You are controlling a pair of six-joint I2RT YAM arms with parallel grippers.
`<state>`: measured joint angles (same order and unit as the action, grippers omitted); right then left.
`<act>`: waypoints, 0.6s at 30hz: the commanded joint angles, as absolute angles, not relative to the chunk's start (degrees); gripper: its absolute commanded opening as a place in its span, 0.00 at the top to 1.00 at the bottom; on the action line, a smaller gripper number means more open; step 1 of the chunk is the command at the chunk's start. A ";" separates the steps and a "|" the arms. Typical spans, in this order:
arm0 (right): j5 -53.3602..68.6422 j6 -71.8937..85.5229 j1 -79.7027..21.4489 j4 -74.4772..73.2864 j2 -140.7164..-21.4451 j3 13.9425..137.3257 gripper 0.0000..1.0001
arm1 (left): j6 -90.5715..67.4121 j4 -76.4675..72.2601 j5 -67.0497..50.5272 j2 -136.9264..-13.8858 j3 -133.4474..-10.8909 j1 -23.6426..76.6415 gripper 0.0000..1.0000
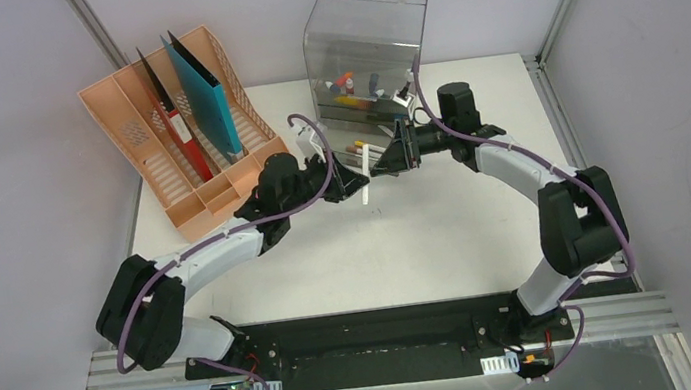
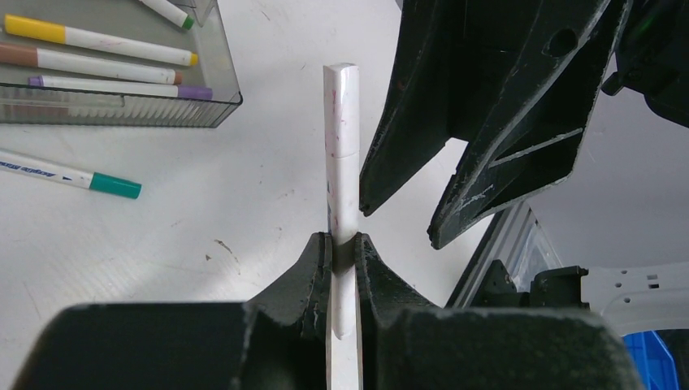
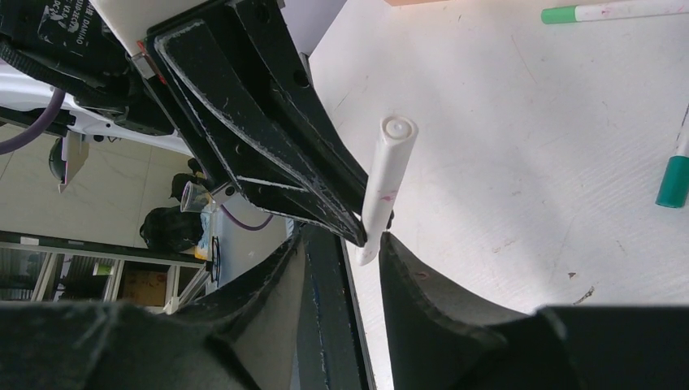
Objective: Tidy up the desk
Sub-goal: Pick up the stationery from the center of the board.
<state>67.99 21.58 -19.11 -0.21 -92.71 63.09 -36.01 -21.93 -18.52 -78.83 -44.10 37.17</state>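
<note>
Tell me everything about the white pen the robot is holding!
It is a white marker, plain and plastic-looking, with a seam where the cap seems to meet the barrel, a round flat end and faint pink smudges. No coloured cap shows. The left hand pinches it between both fingers, and a long part sticks out straight, held up off the desk. The right hand is open right beside it and does not seem to grip it.

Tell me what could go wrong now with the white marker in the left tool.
1. The left tool pinches the white marker with a long stretch standing free; a nudge could lever it loose.
2. The right tool, jaws apart, sits tight beside it, so the two tools might collide.
3. If dropped, it could roll across the desk, away from the grey drawer.
</note>
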 commanded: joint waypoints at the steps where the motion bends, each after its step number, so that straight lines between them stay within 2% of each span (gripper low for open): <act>1: 67.79 22.23 -19.62 2.11 -92.91 63.81 0.58 | -37.48 -26.75 -20.26 -79.19 -44.44 37.74 1.00; 18: 67.19 21.73 -19.93 2.02 -93.14 63.81 0.59 | -39.69 -29.95 -21.86 -81.79 -44.71 39.50 1.00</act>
